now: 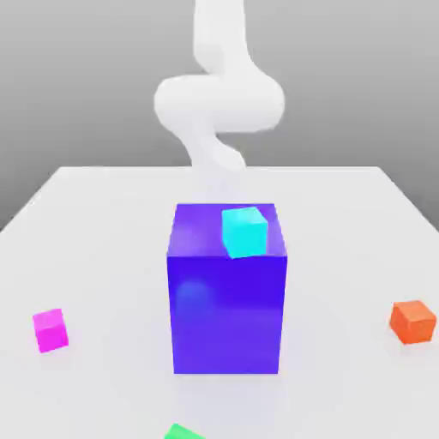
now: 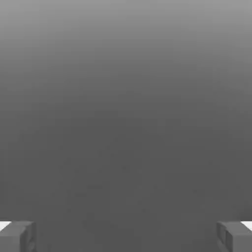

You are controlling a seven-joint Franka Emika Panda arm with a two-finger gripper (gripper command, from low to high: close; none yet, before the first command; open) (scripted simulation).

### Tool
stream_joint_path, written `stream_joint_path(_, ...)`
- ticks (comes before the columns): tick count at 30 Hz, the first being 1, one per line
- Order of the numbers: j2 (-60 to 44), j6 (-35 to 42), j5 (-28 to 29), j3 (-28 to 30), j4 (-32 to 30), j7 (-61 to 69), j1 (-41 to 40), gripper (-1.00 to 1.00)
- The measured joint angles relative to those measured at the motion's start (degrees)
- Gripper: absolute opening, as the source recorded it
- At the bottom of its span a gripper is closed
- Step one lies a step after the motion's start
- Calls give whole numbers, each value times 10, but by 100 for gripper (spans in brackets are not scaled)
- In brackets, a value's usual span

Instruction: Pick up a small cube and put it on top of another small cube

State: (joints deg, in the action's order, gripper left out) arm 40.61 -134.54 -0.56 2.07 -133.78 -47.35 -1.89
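Plain grey backdrop, pale white table [image 1: 103, 223] running back to it. Landmark was the big blue block [image 1: 227, 291], standing mid-table, glossy, violet-tinted on top. A small cyan cube [image 1: 244, 231] sat on the block's top face, near the front edge and toward the exterior view's right, twisted slightly off the block's edges. A magenta cube [image 1: 50, 330] lay on the table well to the exterior view's left of the block, low down near its base line. An orange cube [image 1: 412, 321] lay well apart on the block's other side. A green cube [image 1: 182, 432] was in front of the block, cut off by the frame edge. All three small, flat-coloured, resting on the table, none touching another. White arm [image 1: 219, 99] curled up behind the block, blurred against the backdrop.

Hand view gave what the exterior did not: the gripper [image 2: 126, 236] with its two grey fingertips [image 2: 17, 236] spread wide apart at opposite sides, nothing between them, only flat grey gradient beyond.
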Motion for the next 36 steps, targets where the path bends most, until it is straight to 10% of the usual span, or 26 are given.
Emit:
stream_joint_path(22,-461,-243,-76,171,-176,-113,-191,0)
stream_joint_path(28,-586,-330,-166,103,-165,-57,-256,0)
stream_joint_path(29,-606,-345,-179,84,-161,-46,-272,-100)
stream_joint_path(36,-610,-349,-180,78,-160,-46,-278,-100)
